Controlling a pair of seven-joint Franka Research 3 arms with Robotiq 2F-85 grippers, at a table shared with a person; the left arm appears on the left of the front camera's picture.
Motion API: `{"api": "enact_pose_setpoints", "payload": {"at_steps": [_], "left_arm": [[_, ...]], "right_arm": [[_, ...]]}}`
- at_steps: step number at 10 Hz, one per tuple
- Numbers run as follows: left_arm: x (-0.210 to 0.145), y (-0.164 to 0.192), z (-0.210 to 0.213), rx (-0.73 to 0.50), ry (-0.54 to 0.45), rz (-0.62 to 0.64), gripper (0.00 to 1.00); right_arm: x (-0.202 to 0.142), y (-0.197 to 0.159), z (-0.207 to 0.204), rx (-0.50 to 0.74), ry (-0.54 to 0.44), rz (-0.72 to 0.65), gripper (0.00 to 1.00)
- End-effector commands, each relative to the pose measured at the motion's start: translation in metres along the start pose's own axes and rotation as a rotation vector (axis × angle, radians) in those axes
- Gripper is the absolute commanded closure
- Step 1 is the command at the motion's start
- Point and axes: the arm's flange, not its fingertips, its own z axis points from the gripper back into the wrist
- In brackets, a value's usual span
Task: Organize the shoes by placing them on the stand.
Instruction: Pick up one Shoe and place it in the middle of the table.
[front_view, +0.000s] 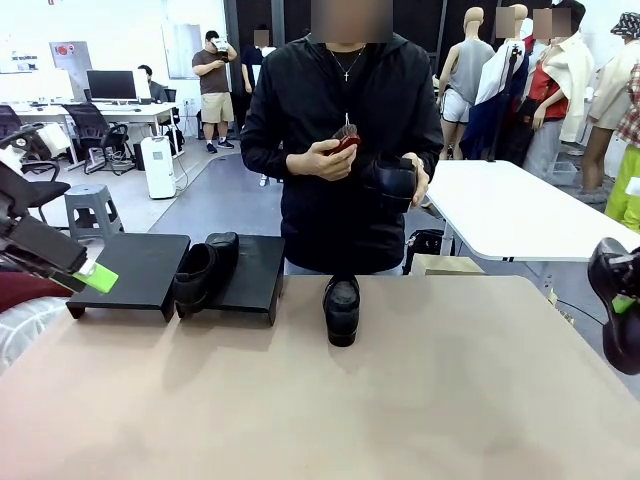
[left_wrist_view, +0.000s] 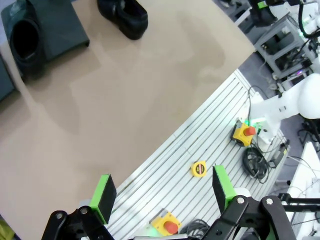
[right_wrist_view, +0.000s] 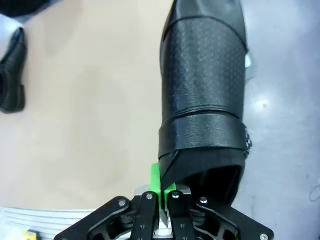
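Fingers (right_wrist_view: 156, 181) pinch shoe (right_wrist_view: 202, 90), toe pointing away.

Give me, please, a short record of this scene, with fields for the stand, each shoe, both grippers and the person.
stand: black low stand, far left part of the table
shoe on the stand: one black shoe, near the stand's middle
shoe on the table: one black shoe, mid-table, apart from the stand
left gripper: open, empty, above the table
right gripper: shut on the rim of a tall shoe, lifted at the table's right edge
person: behind the table, holding a fourth shoe
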Motion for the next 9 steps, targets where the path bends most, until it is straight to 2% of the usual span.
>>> {"api": "enact_pose_setpoints", "payload": {"at_steps": [1,4,5,6,7,8,9], "left_arm": [[-0.002,0.005,0.001,0.000,0.004,-0.023,0.00],[-0.002,0.005,0.001,0.000,0.004,-0.023,0.00],[-0.002,0.005,0.001,0.000,0.004,-0.023,0.00],[-0.002,0.005,0.001,0.000,0.004,-0.023,0.00],[-0.002,0.005,0.001,0.000,0.004,-0.023,0.00],[-0.002,0.005,0.001,0.000,0.004,-0.023,0.00],[-0.002,0.005,0.001,0.000,0.004,-0.023,0.00]], "right_arm": [[0.037,0.000,-0.020,-0.025,0.042,0.033,1.00],[0.037,0.000,-0.020,-0.025,0.042,0.033,1.00],[0.023,0.000,-0.028,-0.017,0.065,0.011,1.00],[0.016,0.030,-0.031,-0.045,0.058,0.090,1.00],[0.010,0.063,-0.029,-0.012,0.023,0.130,1.00],[-0.004,0.119,-0.030,0.013,0.004,0.235,1.00],[-0.008,0.132,-0.029,-0.100,-0.064,0.277,1.00]]}}
